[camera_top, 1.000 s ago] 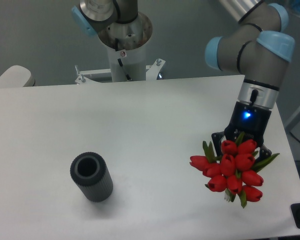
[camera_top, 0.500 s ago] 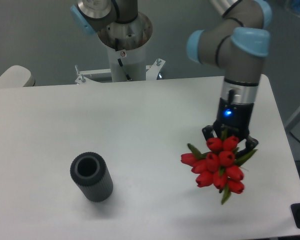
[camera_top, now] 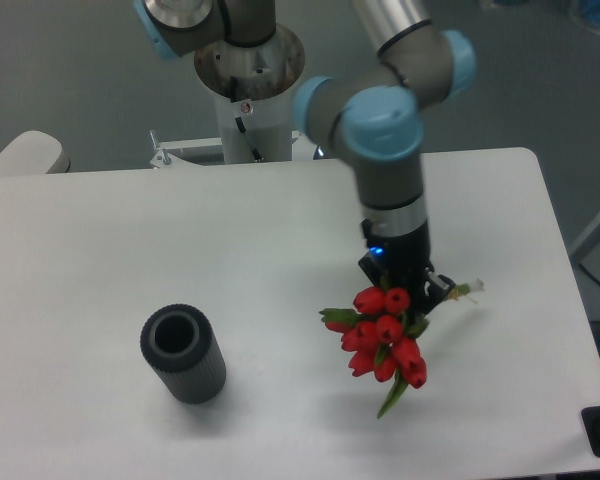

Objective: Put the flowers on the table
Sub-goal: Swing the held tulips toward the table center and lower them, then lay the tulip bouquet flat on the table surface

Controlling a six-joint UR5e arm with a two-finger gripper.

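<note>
The flowers (camera_top: pixel 383 337), a bunch of red tulips with green leaves, hang from my gripper (camera_top: pixel 404 283) over the right middle of the white table (camera_top: pixel 180 240). The blooms point toward the camera and down. A pale stem end sticks out to the right of the gripper. The gripper is shut on the stems just behind the blooms. The lowest blooms do not touch the tabletop.
A dark grey ribbed cylinder (camera_top: pixel 183 355) stands upright on the table's front left. The arm's base column (camera_top: pixel 250 95) rises behind the far edge. The table's right edge lies to the right of the flowers.
The arm has swung left and the wrist has turned. The flowers moved left from near the table's right edge toward the middle, and sit at about the same height in the view.
</note>
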